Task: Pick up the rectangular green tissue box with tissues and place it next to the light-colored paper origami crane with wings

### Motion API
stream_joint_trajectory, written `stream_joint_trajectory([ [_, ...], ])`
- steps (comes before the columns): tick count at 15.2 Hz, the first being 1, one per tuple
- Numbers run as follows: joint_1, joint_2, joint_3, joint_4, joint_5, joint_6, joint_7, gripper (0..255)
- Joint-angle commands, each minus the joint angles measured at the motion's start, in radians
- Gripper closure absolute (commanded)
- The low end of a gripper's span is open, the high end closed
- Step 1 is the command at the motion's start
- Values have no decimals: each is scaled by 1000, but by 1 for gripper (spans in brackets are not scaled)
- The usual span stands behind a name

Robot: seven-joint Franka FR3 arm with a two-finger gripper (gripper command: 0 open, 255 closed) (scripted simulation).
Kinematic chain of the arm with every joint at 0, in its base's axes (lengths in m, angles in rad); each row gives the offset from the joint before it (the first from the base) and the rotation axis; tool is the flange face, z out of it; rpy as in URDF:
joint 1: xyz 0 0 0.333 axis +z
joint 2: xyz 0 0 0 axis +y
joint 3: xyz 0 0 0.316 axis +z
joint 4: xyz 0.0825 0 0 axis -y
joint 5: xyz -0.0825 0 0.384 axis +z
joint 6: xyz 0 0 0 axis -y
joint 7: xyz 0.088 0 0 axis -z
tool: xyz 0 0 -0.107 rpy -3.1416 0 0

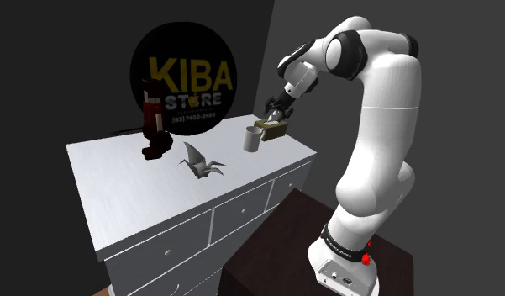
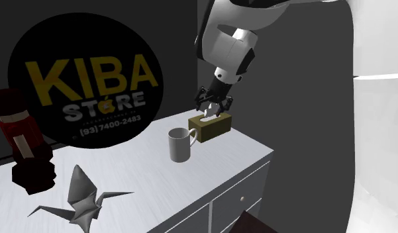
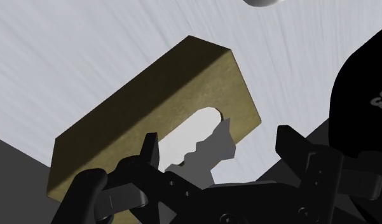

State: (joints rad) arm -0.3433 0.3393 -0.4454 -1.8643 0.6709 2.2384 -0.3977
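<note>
Item: tissue box [image 1: 271, 128], drawn olive-brown, with white tissue showing at its slot.
Location: resting on the white surface [image 1: 116, 185], near the corner at the shoulder view's right, just beside a white mug [image 1: 252, 139].
Destination: grey paper crane [image 1: 200, 160], mid-surface and well apart from the box, with the mug roughly between them.
Jaws: spread apart, low over the box, clasping nothing.
Progress: we judge the approach made and the grasp not yet taken. The lift, the carry past the mug and the set-down beside the crane all remain.
Wrist view: we note one finger over the box top by the slot, the other off the box's edge over bare surface. The other views do not resolve this.
Second exterior view: we note how close the jaws hang to the tissue.
Shoulder view: we note the whole layout, with the white arm [image 1: 376, 126] reaching over and a dark red figure [image 1: 154, 118] standing near the crane.
</note>
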Motion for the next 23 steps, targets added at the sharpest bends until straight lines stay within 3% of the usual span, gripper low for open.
stream_joint_trajectory([
  [1,0,3,1,0,3,3,-1,0],
  [6,0,3,1,0,2,3,-1,0],
  [7,0,3,1,0,2,3,-1,255],
  [16,0,3,1,0,3,3,-1,255],
  [23,10,-42,-16,33,-47,-58,52,255],
])
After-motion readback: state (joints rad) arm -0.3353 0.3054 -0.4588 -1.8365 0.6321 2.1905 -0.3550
